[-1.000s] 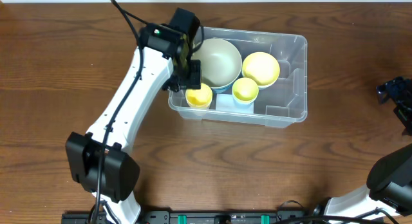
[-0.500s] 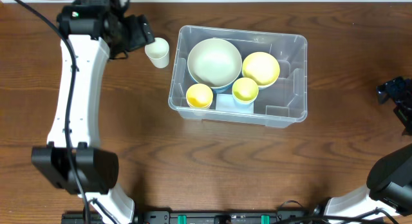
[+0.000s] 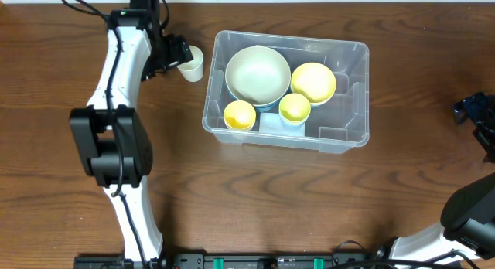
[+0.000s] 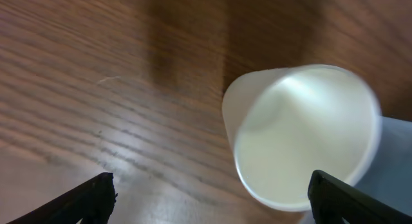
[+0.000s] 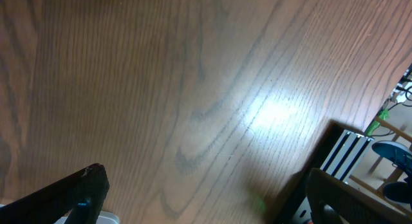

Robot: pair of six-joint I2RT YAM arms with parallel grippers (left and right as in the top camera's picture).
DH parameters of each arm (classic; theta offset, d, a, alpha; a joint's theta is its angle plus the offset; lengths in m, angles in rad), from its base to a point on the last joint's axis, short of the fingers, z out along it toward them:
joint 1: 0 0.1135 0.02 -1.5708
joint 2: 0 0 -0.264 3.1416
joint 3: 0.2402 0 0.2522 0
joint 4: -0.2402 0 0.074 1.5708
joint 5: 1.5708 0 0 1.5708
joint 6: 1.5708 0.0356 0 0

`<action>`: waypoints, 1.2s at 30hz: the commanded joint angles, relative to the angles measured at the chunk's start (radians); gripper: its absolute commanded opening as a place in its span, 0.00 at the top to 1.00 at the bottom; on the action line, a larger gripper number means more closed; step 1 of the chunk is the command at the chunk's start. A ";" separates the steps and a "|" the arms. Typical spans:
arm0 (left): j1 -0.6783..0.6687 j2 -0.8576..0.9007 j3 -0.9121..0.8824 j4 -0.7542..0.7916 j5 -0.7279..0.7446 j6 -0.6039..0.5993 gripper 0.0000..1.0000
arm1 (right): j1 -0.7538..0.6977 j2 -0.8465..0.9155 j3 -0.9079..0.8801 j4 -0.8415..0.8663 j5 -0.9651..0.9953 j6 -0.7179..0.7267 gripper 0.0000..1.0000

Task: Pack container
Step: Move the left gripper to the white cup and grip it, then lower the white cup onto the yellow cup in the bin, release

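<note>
The clear container (image 3: 346, 107) sits on the wooden surface (image 3: 255, 192) a little past its middle, toward the far edge, and holds a big pale green bowl (image 3: 257, 74), a yellow bowl (image 3: 313, 82) and two small yellow cups (image 3: 239, 114) along its near wall. Just left of the container, outside it, a white cup (image 3: 191, 64) sits on the wood, with the left claw (image 3: 175, 52) right beside it, spread wide and gripping nothing. The right claw (image 5: 206, 192) is well apart at the right edge, also spread wide over bare wood.
</note>
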 commanded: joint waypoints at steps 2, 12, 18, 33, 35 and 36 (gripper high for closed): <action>0.005 0.039 0.008 -0.001 -0.005 0.008 0.04 | -0.004 0.001 -0.003 0.001 0.011 0.013 0.01; 0.006 0.103 0.002 -0.020 -0.005 0.009 0.46 | -0.004 0.001 -0.003 0.001 0.011 0.013 0.01; 0.006 0.103 0.002 -0.023 -0.005 0.009 0.94 | -0.004 0.001 -0.003 0.001 0.011 0.013 0.01; 0.041 -0.254 0.011 -0.122 -0.003 0.026 0.94 | -0.004 0.001 -0.003 0.001 0.011 0.013 0.01; 0.027 -0.370 0.011 -0.130 0.011 0.033 0.94 | -0.004 0.001 -0.003 0.001 0.011 0.013 0.01; 0.014 -0.433 0.011 -0.135 0.026 0.055 0.94 | -0.004 0.001 -0.003 0.001 0.011 0.013 0.01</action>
